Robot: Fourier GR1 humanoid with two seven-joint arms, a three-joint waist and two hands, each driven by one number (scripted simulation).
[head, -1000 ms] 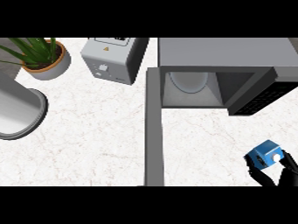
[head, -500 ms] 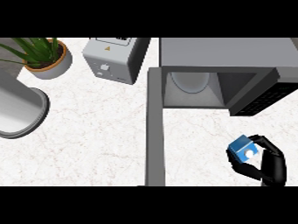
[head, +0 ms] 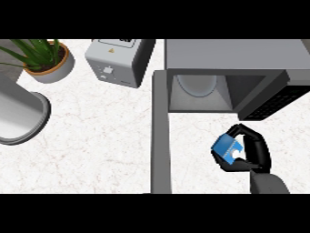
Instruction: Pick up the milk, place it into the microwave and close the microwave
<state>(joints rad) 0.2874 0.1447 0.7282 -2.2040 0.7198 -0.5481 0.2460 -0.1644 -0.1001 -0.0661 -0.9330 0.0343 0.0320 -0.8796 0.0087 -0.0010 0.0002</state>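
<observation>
Right hand (head: 251, 152): your fingers are curled round the milk (head: 227, 147), lower right of the frame
Microwave (head: 237, 75): open, just above your hand

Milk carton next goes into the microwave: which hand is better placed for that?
The right hand. Its fingers are already curled round the blue milk carton, just in front of the open microwave cavity. The left hand shows nowhere in the head view.

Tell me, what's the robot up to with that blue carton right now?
Right hand shut on milk carton, short of the open microwave. Left hand out of view. Nothing blocks the opening.
</observation>
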